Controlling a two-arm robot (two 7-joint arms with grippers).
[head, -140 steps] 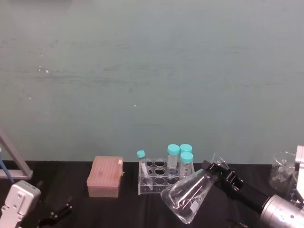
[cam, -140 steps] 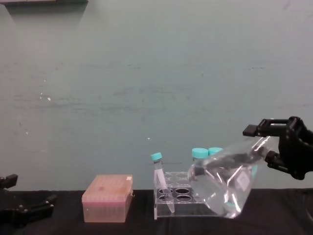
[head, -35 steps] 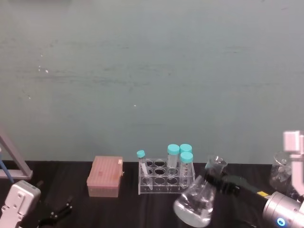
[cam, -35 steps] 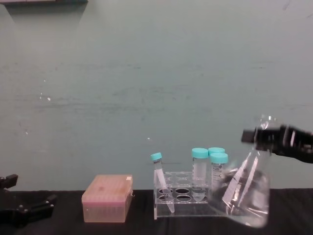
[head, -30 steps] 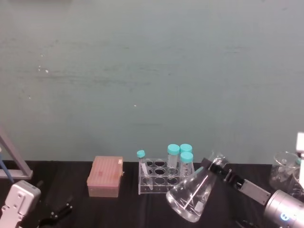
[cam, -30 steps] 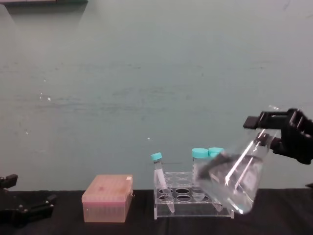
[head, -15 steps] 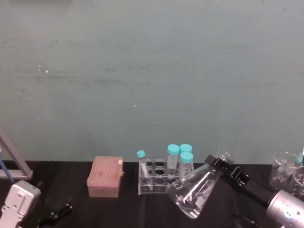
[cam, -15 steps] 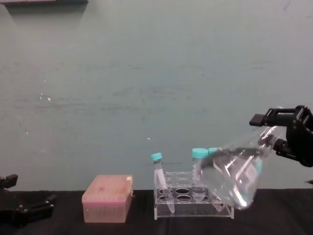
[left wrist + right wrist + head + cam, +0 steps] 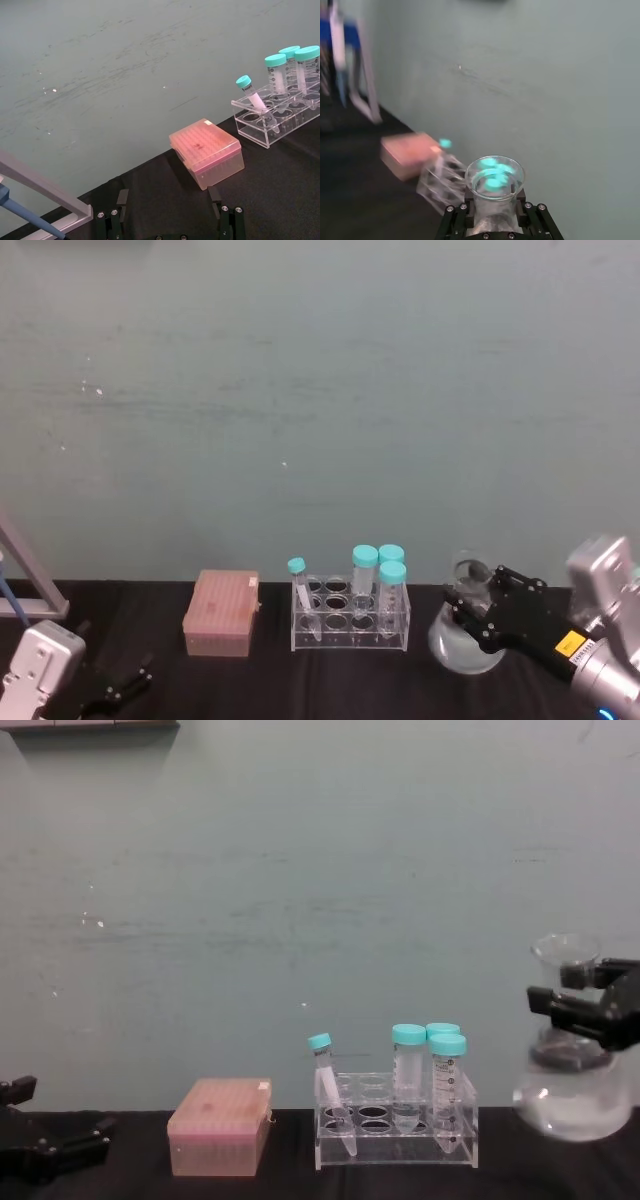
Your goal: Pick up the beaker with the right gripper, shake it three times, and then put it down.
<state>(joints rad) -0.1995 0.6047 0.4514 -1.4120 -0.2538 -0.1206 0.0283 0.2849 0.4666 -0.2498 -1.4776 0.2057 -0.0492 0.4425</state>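
Beaker (image 9: 573,1105) upright, neck clamped by right claw (image 9: 565,1003) (chest view shows liquid level).

Clear, glossy glass beaker (image 9: 572,1092) holding clear liquid, its neck gripped by the matt black right hand (image 9: 562,992). Nearby, a glossy transparent plastic rack (image 9: 395,1145) carries translucent plastic tubes (image 9: 408,1065) with smooth teal caps. A frosted pink plastic box (image 9: 219,1125) stands on the matt black counter (image 9: 290,1165); the wall (image 9: 300,870) behind is matt teal paint, faintly scuffed and streaked.
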